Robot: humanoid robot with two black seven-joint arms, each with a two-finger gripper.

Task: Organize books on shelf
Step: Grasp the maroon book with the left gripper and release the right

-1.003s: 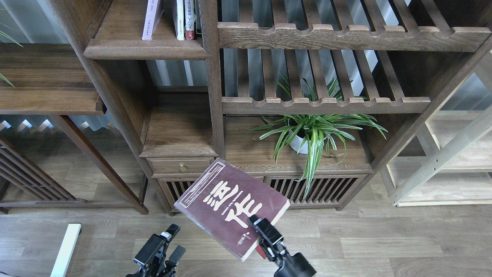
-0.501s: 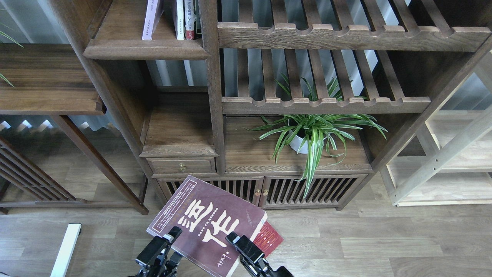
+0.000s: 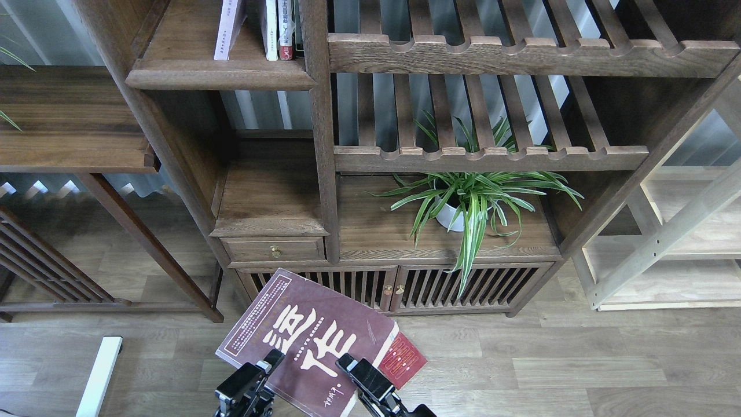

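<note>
My right gripper (image 3: 353, 366) is clamped on the maroon book (image 3: 310, 339) low in the frame's centre; my left gripper (image 3: 267, 362), touching its lower edge, is partly open. The shelf (image 3: 220, 72) sits upper left, holding the lavender-white book (image 3: 227, 29).

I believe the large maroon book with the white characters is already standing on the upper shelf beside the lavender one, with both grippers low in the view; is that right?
Not quite. The head view shows the maroon book low in the foreground between the left gripper and the right gripper, not on the upper shelf. The lavender book does stand there, and both grippers are low.
</note>
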